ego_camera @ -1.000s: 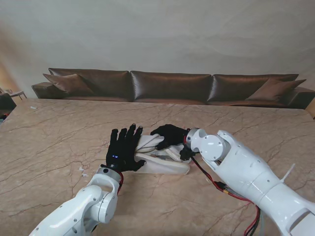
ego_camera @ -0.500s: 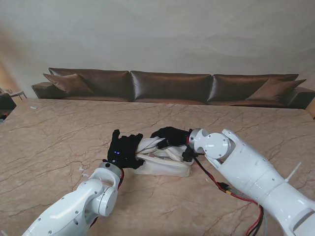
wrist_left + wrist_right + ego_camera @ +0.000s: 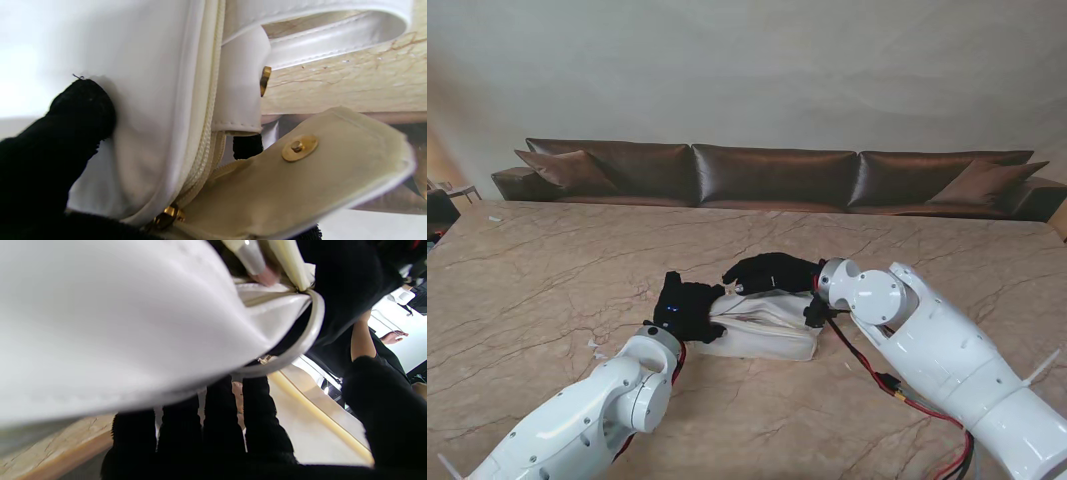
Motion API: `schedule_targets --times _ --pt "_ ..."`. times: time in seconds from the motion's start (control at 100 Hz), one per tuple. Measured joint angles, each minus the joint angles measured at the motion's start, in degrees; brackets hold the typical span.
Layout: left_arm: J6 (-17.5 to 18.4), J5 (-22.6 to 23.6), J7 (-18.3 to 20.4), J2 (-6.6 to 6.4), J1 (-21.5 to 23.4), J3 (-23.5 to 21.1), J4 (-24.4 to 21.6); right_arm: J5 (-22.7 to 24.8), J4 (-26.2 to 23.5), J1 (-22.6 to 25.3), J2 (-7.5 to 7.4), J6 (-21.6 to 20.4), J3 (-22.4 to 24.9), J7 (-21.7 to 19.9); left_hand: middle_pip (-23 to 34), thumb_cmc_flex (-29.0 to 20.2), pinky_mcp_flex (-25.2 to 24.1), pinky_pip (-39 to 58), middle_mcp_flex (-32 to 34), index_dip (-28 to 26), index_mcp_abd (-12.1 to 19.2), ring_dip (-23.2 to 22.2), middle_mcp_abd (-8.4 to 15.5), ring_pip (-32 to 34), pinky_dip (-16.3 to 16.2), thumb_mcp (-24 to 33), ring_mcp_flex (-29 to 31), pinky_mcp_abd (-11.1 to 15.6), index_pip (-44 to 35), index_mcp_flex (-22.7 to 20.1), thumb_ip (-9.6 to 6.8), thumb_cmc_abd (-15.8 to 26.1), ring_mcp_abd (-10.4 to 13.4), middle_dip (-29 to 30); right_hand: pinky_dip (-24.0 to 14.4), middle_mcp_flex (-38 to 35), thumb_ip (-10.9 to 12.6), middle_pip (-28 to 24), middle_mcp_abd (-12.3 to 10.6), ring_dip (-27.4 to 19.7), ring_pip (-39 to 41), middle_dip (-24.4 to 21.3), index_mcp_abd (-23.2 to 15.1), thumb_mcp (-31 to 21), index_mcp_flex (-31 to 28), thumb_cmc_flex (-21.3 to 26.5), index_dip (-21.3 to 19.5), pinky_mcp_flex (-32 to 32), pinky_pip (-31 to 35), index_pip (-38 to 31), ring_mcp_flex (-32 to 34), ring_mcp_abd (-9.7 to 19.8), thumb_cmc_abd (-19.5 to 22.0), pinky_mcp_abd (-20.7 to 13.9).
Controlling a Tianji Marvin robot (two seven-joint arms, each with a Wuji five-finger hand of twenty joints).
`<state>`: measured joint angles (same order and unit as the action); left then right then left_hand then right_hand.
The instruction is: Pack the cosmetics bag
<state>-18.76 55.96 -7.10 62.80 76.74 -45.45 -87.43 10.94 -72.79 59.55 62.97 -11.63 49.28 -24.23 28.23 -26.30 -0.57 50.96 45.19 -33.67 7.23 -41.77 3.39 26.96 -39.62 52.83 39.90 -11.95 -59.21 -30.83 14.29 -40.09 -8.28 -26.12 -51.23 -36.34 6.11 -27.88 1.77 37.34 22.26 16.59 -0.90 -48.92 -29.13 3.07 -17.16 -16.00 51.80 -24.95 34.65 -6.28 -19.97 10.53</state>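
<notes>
On table: one bag, two hands.

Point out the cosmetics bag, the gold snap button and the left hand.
cosmetics bag (image 3: 767,335): stand view, its white side panel.
gold snap button (image 3: 299,147): left wrist view, its centre stud.
left hand (image 3: 689,308): stand view, back of the hand.

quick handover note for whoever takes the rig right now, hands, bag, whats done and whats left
Left hand: closed on the left end of the white cosmetics bag, a fingertip pressing its side.
Right hand: draped over the bag's far edge, fingers curled on it.
Bag: lying mid-table, snap tab unfastened.
Done: bag held by both hands.
Left: contents can't be seen; zipper state unclear; fasten the snap.
</notes>
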Motion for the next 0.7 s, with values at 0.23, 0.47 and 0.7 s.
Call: schedule_targets --times 0.23,0.47,0.7 --pt "3.5 -4.6 -1.8 0.64 -0.5 -0.6 1.6 4.6 -5.0 4.9 -0.66 2.3 6.5 1.1 -6.7 -10.0 10.4 11.3 11.7 7.7 0.4 -2.5 -0.3 6.8 -3.9 -6.1 11.5 0.0 -0.7 -4.8 5.05 0.5 -1.8 -18.4 8.4 1.3 -3.1 0.4 -0.1 -6.0 -6.7 -0.4 -0.3 1.5 2.0 0.1 0.0 1.6 -8.8 -0.1 -0.3 0.1 -0.1 -0.1" --pt "4.4 -7.5 -2.8 1.71 0.8 -3.0 2.1 8.9 -10.4 11.3 -1.61 7.9 14.6 0.9 -1.4 -15.0 10.0 11.3 11.1 -12.0 3.4 -13.5 1.8 14.7 -5.8 -15.1 10.5 -1.6 0.0 -6.0 5.17 2.4 -2.9 -32.2 10.4 1.2 -1.1 0.2 -0.1 -7.0 -7.0 -0.4 -0.3 -11.2 2.0 3.7 -0.8 -0.5 -7.5 -1.6 1.4 0.4 -1.4 -0.3" --pt "4.6 -7.6 -5.1 2.59 4.2 -6.9 1.5 11.2 -12.4 14.9 -2.89 13.3 18.7 -1.9 2.6 -16.5 9.5 11.3 9.2 -19.8 3.8 -14.8 3.5 17.9 -6.4 -20.5 9.8 -2.0 0.0 -4.8 5.17 6.1 -2.4 -32.8 10.2 2.0 -5.3 -1.2 -3.1 -6.9 -4.0 0.3 -0.3 -21.6 1.8 14.1 -4.1 -5.0 0.9 -4.9 3.9 1.4 -4.1 -0.6"
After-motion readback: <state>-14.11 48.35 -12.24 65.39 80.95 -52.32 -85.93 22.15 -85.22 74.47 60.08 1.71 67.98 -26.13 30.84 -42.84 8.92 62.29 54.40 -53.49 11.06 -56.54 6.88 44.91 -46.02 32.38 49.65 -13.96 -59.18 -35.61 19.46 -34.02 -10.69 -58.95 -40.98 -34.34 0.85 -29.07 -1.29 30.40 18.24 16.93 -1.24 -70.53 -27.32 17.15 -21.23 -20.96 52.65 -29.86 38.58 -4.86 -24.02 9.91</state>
